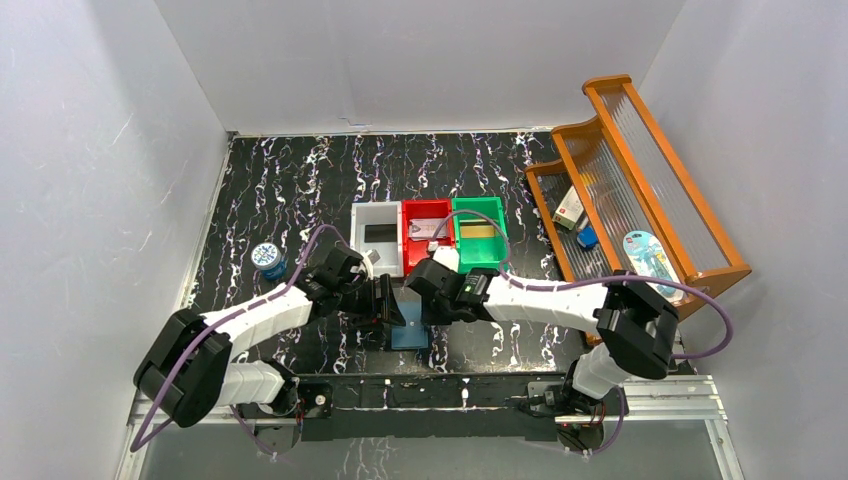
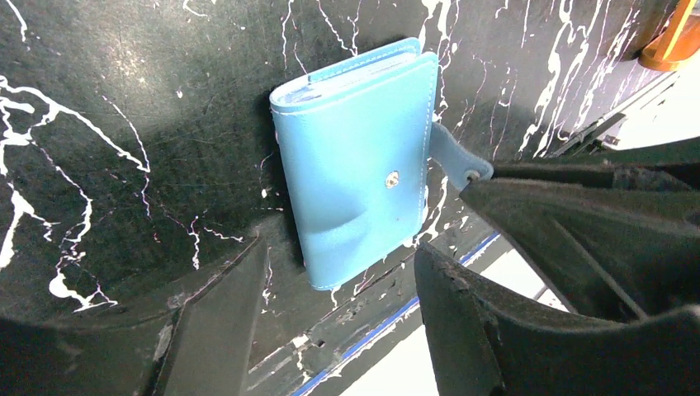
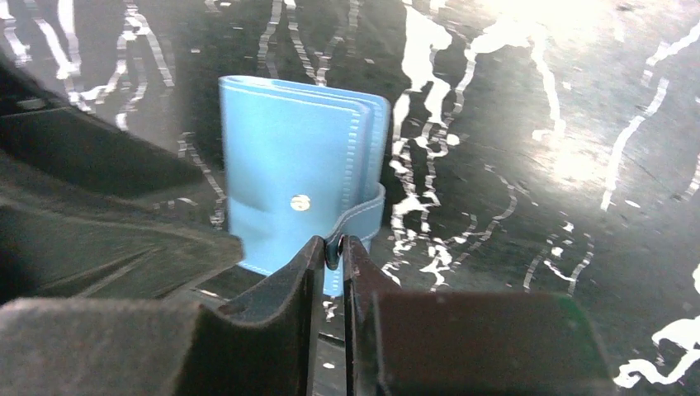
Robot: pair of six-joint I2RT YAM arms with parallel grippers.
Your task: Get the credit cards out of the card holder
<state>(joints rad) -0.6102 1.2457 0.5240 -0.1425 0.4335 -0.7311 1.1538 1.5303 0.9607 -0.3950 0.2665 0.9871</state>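
The left hand [image 1: 387, 301] hangs open, with the wallet [image 2: 355, 165] lying folded shut on the desk [image 2: 124, 124] just ahead, between its fingers. The right hand [image 3: 333, 243] pinches the unsnapped tab [image 3: 364, 216] at its fingertips. This looks an early stage: the strap is free, but spreading the wallet and drawing out the cards, none visible, remain. No writing is readable.

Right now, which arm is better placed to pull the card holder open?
Right. The right gripper is pinched shut on the snap tab, which is unsnapped from the folded card holder. The left gripper stands open over the holder, gripping nothing, so it looks better suited to bracing it.
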